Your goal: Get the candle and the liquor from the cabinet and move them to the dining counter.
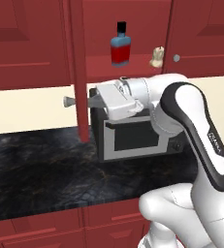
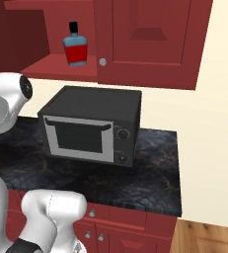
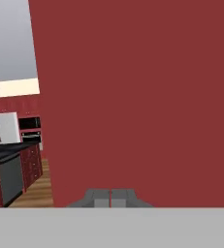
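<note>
Left of centre in the left base view, the cabinet door is seen edge-on, swung outward, with its small knob pointing left. The gripper is pressed against that door edge; in the hand view its fingertips are seen shut together against the flat red panel, with nothing held between them. Further right, on the red shelf of the open cabinet, the liquor stands upright, and just beside it, to the right, the candle rests. Below the shelf a black microwave sits on the dark marbled counter.

The liquor is judged to be rigid, smooth and probably slippery, so a grip across its squat body at the red label band is advised, not at the narrow cap. The candle is judged light but brittle and lumpy; a gentle pinch across its wider lower half is suggested.
</note>
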